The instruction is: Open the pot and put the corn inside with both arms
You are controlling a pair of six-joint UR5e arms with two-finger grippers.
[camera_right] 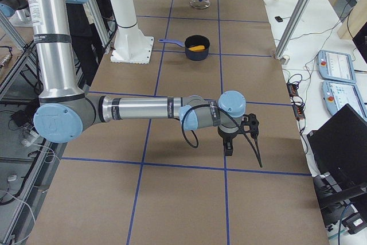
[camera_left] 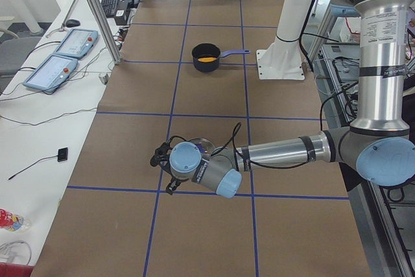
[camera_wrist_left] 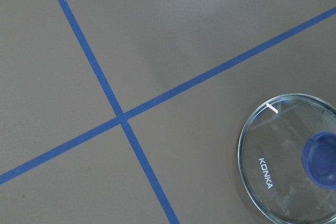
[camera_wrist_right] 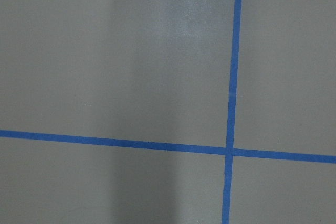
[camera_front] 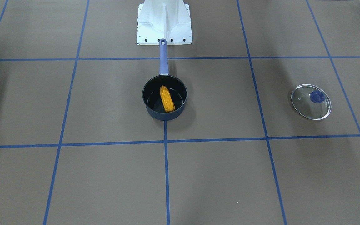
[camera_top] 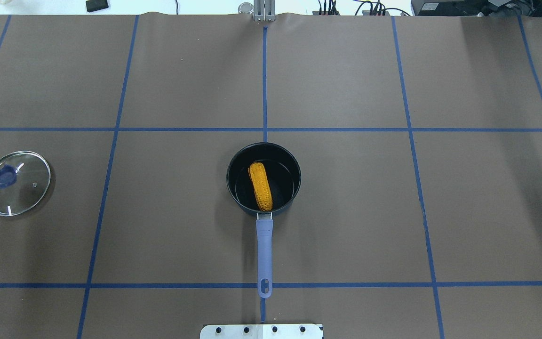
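The dark navy pot (camera_front: 164,116) stands uncovered at the table's middle, its lavender handle (camera_front: 163,57) pointing to the robot base. The yellow corn (camera_front: 167,98) lies inside it, also in the overhead view (camera_top: 260,186). The glass lid (camera_top: 21,188) with a blue knob lies flat on the table far to the robot's left. My left gripper (camera_left: 170,188) hangs over the table beside the lid (camera_left: 198,142); it is open. My right gripper (camera_right: 228,150) hangs over bare table far from the pot (camera_right: 198,55); it is open too.
The white robot base plate (camera_front: 164,34) sits just behind the pot handle's end. Blue tape lines (camera_top: 265,84) grid the brown table. Control pendants (camera_left: 61,56) and cables lie on the white bench beyond the table's far edge. The left wrist view shows the lid (camera_wrist_left: 278,166).
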